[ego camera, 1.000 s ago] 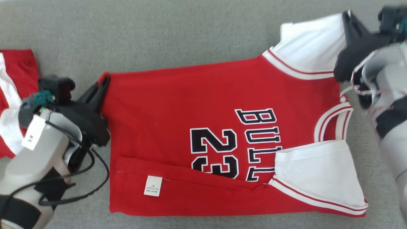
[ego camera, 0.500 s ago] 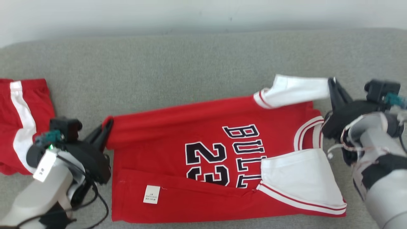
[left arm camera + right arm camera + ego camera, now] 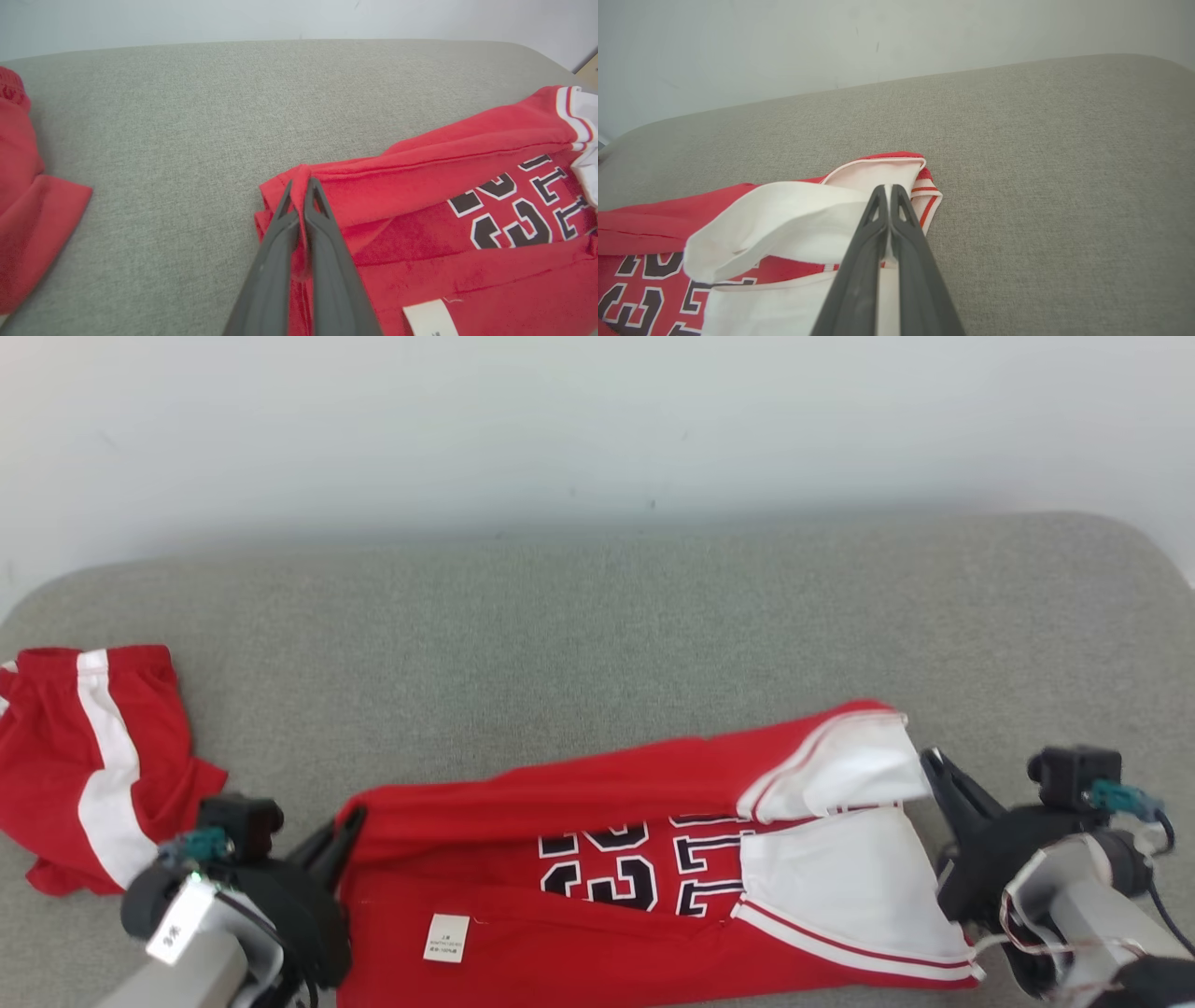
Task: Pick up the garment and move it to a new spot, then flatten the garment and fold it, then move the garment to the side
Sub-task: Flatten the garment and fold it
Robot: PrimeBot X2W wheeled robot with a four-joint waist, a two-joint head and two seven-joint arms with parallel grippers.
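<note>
Head view: shirt point(image 3: 560, 933) mid-fold, stretched between left claw point(image 3: 344, 826) and right claw point(image 3: 934, 770) on the grey cushion point(image 3: 597, 616).
Left claw is clamped on the red hem corner, right claw on the white sleeve edge. As I judge it, both should travel level and at one pace, laying the held edge flush, or the limp, fuzzy knit will skew. Striped ribbed trim, flat block print; coarse woven cushion. Crumpled shorts point(image 3: 93, 747) lie well outside the left claw.
</note>
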